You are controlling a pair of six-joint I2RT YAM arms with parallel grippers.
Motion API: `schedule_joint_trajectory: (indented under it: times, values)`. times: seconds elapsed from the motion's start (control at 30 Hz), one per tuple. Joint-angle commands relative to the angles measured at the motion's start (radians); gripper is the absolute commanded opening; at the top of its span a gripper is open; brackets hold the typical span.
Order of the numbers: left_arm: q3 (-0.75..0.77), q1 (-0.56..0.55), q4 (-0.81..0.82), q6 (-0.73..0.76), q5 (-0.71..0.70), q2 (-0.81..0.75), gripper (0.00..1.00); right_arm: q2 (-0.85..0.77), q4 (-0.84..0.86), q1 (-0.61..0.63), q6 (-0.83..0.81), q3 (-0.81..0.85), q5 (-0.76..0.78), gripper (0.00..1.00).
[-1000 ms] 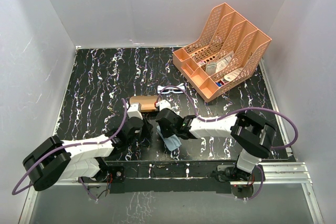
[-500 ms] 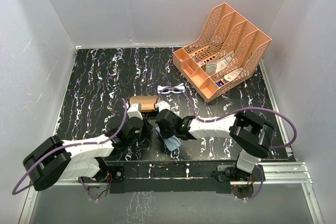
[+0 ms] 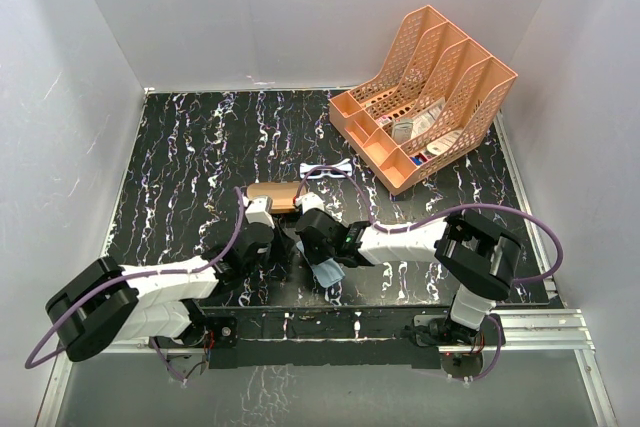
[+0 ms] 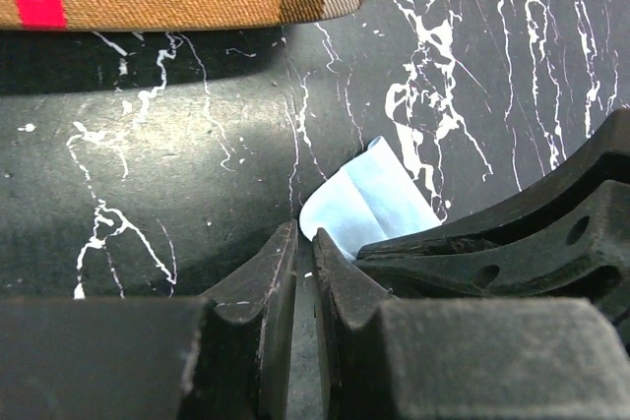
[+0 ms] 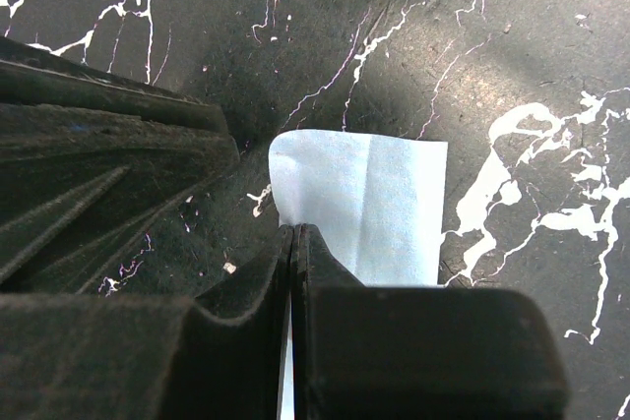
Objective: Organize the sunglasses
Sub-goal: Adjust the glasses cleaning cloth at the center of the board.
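Since a second ago the left gripper [image 4: 303,239] has edged in toward the right gripper [image 5: 292,232], and the two now sit nearly touching at the near edge of the table [image 3: 180,167]; the left jaws stand a thin slit apart, gripping nothing visible; the right jaws are clamped on the edge of the light blue cloth [image 5: 374,194]; the sunglasses [image 3: 328,169] lie unmoved beyond the plaid case [image 3: 274,195], just beside it, near the orange organizer [image 3: 470,62]
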Motion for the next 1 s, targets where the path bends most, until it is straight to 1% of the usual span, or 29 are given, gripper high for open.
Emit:
schedule_joint_trajectory:
  times: [0.0, 0.17, 0.3, 0.77, 0.97]
  values:
    - [0.024, 0.003, 0.055, 0.02, 0.044, 0.039, 0.1, -0.004, 0.042, 0.004, 0.011, -0.01, 0.02, 0.0]
    - [0.034, 0.003, 0.11, 0.018, 0.07, 0.113, 0.1, -0.011, 0.037, 0.004, 0.01, -0.015, 0.022, 0.0]
    - [0.041, 0.003, 0.14, 0.019, 0.077, 0.144, 0.1, -0.019, 0.039, 0.004, 0.013, -0.022, 0.021, 0.0]
    - [0.039, 0.003, 0.114, 0.024, 0.054, 0.09, 0.09, -0.048, 0.025, 0.004, 0.017, -0.039, 0.019, 0.0]
    - [0.043, 0.003, 0.133, 0.022, 0.062, 0.105, 0.09, -0.056, 0.022, 0.005, 0.02, -0.045, 0.022, 0.0]
